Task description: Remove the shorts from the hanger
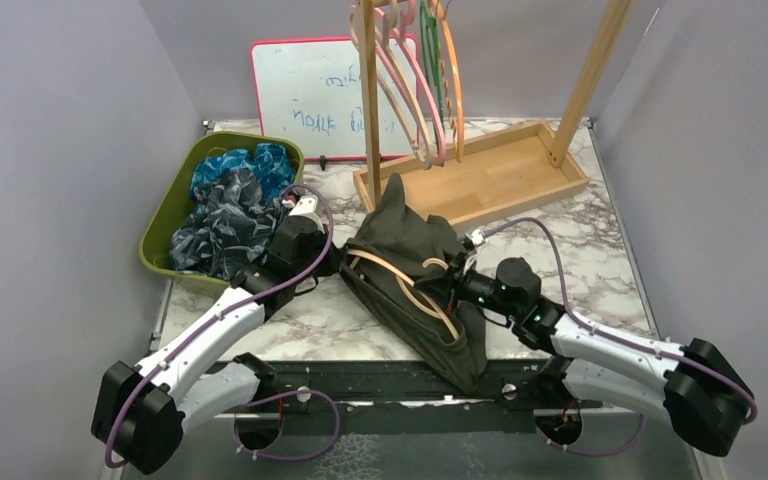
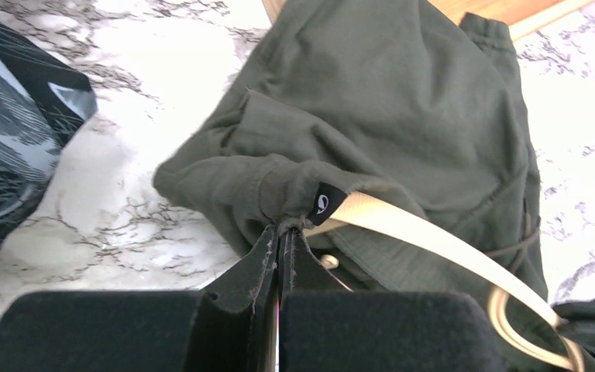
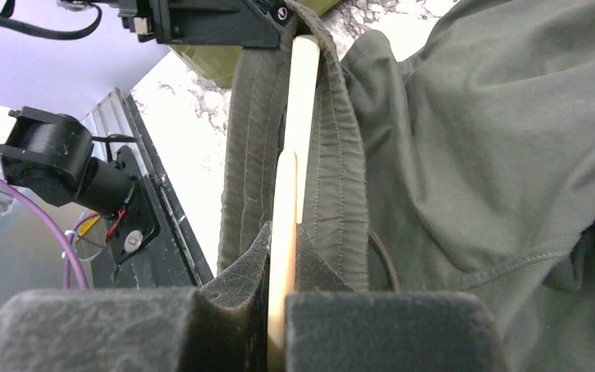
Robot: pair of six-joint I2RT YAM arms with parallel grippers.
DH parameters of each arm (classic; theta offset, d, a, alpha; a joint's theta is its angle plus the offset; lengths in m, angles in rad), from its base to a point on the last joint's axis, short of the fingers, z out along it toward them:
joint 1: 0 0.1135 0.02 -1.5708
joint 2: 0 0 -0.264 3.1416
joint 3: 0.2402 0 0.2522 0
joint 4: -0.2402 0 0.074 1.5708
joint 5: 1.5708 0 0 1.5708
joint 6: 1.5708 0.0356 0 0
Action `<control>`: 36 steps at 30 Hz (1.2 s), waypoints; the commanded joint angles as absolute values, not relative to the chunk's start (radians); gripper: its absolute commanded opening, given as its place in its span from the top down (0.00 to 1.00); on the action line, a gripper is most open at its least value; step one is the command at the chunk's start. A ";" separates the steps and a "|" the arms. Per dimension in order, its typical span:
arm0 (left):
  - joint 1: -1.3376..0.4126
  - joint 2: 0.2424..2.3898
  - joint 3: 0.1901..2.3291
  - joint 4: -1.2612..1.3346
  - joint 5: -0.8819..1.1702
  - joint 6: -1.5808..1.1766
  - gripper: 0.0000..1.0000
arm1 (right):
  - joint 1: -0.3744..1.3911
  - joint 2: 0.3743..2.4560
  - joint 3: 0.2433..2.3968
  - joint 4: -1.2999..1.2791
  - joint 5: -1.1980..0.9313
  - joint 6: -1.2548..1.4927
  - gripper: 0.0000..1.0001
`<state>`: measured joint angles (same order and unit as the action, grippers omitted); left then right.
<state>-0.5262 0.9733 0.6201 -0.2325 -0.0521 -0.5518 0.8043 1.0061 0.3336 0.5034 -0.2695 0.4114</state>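
Observation:
Dark olive green shorts [image 1: 410,270] lie on the marble table with a cream hanger [image 1: 415,290] threaded through the waistband. My left gripper [image 1: 332,262] is shut on the waistband edge of the olive shorts [image 2: 372,116], right beside the hanger arm [image 2: 418,232]. My right gripper [image 1: 452,275] is shut on the cream hanger [image 3: 294,139], whose bar runs inside the waistband [image 3: 333,155]. The blue print and navy leaf-print shorts [image 1: 230,205] lie piled in the green bin. The pink shorts are out of view.
A green bin [image 1: 165,215] stands at the left, its navy shorts edging into the left wrist view [image 2: 8,139]. A wooden rack base [image 1: 500,175] with post [image 1: 368,90] holds empty hangers [image 1: 430,80]. A whiteboard [image 1: 300,90] leans at the back.

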 commanded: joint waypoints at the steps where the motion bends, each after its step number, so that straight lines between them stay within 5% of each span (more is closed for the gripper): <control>1: -0.506 1.000 0.690 -0.276 -0.292 -0.490 1.00 | 0.833 0.901 0.258 0.368 -0.357 0.407 0.99; 24: -0.421 1.011 0.698 -0.317 -0.361 -0.451 1.00 | 0.834 0.533 0.104 0.312 -0.519 0.461 0.99; 33: -0.420 0.916 0.637 -0.286 -0.119 -0.476 1.00 | 0.834 0.653 0.161 0.203 -0.099 0.563 0.99; 36: -0.420 0.855 0.595 -0.265 -0.020 -0.490 0.82 | 0.834 0.792 0.222 0.204 -0.092 0.558 0.99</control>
<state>-0.4526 0.9440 0.6315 -0.3580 -0.0605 -0.5064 0.8131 0.6518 0.1928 0.4168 -0.1322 0.5190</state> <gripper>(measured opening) 0.051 0.038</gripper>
